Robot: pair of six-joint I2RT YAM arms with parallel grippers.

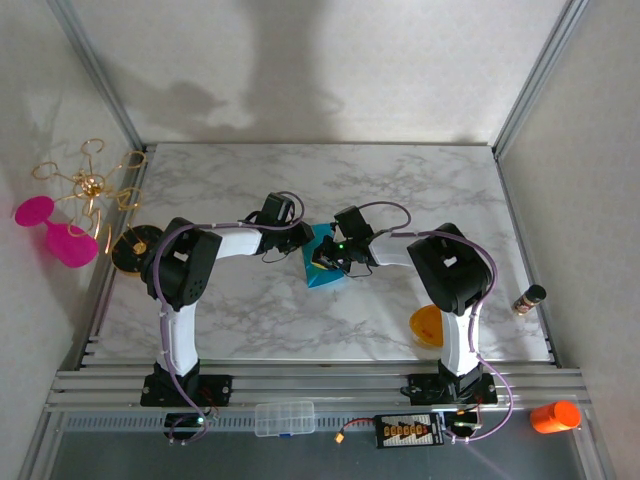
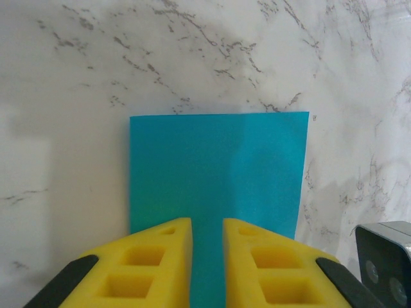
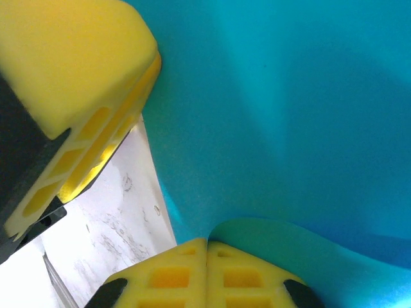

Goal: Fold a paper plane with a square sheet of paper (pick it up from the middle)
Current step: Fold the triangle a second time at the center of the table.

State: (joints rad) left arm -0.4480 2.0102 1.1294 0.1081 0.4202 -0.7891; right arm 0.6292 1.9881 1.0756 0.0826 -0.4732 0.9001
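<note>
One plain teal sheet (image 2: 218, 167) (edge curling up) is pinched by the right fingers (image 3: 167, 276), left fingers (image 2: 154, 256) slightly parted.

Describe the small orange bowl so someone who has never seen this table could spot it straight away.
Look at the marble table, then at the right arm bolted at its near edge. The small orange bowl sits on the marble beside that arm's upright link, on the side facing the left arm. Unlike the orange cylinder off the table, it is shallow and open.
</note>
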